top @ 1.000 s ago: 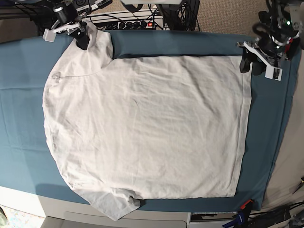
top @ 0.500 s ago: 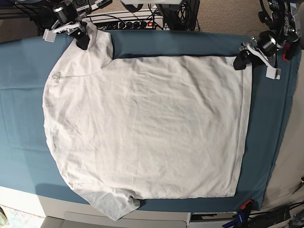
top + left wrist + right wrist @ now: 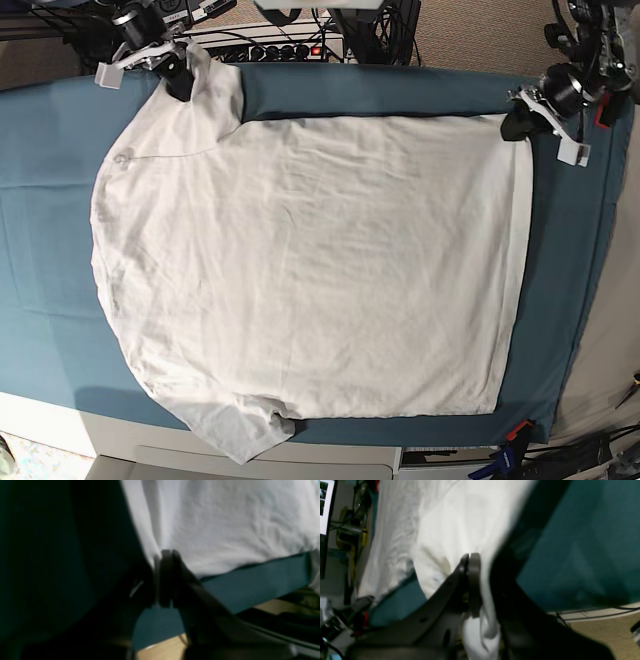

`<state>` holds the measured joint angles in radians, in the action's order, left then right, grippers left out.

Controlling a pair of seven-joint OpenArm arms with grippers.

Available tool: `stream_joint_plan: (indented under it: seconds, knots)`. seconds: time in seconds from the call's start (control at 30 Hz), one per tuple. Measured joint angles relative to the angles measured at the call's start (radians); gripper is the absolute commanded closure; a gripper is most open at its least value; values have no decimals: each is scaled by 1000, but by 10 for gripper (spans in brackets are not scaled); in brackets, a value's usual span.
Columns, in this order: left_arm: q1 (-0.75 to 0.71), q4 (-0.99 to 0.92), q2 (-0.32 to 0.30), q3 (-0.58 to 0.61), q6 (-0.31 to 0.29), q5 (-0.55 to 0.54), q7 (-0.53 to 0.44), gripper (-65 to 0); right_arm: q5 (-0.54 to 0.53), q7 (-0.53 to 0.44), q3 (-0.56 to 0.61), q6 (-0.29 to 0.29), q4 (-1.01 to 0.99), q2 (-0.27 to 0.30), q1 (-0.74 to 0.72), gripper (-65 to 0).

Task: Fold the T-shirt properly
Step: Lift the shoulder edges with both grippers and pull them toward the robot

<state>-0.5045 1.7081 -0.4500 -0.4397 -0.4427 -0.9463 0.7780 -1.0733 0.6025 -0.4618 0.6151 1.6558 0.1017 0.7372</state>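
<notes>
T-shirt location: spread over the large teal cloth (image 3: 560, 300), between both arms; plain white, wrinkled, short-sleeved cotton T-shirt (image 3: 320, 260).
Left claw: black two-fingered left gripper (image 3: 161, 580), clenched on the shirt's corner.
Right claw: black two-fingered right gripper (image 3: 480, 587), clenched on bunched sleeve-side fabric, with a loose end hanging past the fingertips.
Weight: probably light; easily lifted at two points.
Stiffness: soft and limp; likely to sag between grips, so best kept under gentle tension.
Surface: probably low slip; likely to drag on the cloth below.
Fragility: low; likely to crease rather than tear.
Hold points: both corners of the edge nearest the arms, deep enough to take in the hem.
Caution: possible uneven lift from bunching at right.
</notes>
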Motion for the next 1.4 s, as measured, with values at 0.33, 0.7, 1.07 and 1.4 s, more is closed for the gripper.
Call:
stream_joint_plan:
  seconds: [0.33, 0.7, 1.07, 1.4]
  knots:
    - [-138, 100, -32, 0, 0, -1, 8, 0, -87, 56, -166, 7, 1, 85, 89, 0]
    - [-282, 229, -32, 0, 1, 10, 7, 0, -206, 101, -258, 64, 3, 82, 231, 0]
    - [-406, 303, 24, 0, 4, 29, 6, 0, -280, 142, -260, 63, 5, 66, 336, 0]
    - [-440, 308, 29, 0, 4, 37, 8, 0, -327, 182, -260, 71, 6, 42, 391, 0]
